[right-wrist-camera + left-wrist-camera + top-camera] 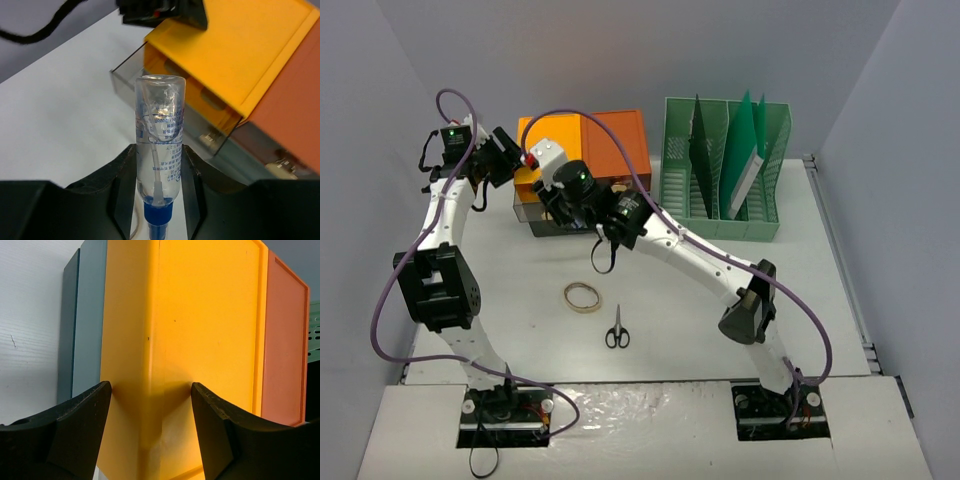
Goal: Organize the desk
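Observation:
The off-white desk [720,310] carries an orange drawer unit [615,140] at the back left, with a yellow one beside it. My left gripper [508,160] is open at the yellow unit's left corner. In the left wrist view its fingers [80,415] stand on either side of the yellow unit's corner [165,340]. My right gripper [558,195] is in front of the units, shut on a clear bottle [160,125] with a blue cap. The bottle points at the yellow unit [235,50] and its open clear drawer [127,80].
A green slotted file rack [725,170] holding green folders stands at the back right. A ring of tape [582,296] and black scissors [617,332] lie on the middle of the desk. A black cable loop [600,258] hangs under the right arm.

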### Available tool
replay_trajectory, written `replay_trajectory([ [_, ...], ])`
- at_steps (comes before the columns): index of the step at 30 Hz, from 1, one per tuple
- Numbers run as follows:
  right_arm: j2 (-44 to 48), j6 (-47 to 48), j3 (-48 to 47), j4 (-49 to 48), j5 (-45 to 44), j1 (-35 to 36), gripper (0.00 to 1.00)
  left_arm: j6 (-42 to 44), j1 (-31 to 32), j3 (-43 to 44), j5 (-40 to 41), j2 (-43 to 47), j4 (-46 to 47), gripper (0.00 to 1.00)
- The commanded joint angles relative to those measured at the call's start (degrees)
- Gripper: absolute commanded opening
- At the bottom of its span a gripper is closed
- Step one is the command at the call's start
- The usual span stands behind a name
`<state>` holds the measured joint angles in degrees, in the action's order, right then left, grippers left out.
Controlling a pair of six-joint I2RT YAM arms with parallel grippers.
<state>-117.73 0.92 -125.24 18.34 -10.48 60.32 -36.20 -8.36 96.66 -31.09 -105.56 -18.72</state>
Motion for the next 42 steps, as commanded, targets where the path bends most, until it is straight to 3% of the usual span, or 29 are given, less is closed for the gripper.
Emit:
replay_trajectory([
  [1,-3.4,9.1,-9.7,-5.1,2.8,-3.9,0.00,2.3,0.5,-0.7,1.4,-0.8,-4.7,0.60],
  [9,-8.9,12.0,-13.4,-15.1,6.4,-7.5,0.00,3.7,0.5,0.8,1.9,-0.2,-6.8,0.60],
  [23,-11.1,12.7,-5.5,-25.3,12.6,-10.7,0.00,5.2,0.5,-0.5,2.8,0.6,-7.7,0.60],
  [42,-9.8,8.3,1.5,-23.2,19.7,-10.8,0.00,5.5,0.4,0.2,3.3,0.3,-8.0,0.60],
])
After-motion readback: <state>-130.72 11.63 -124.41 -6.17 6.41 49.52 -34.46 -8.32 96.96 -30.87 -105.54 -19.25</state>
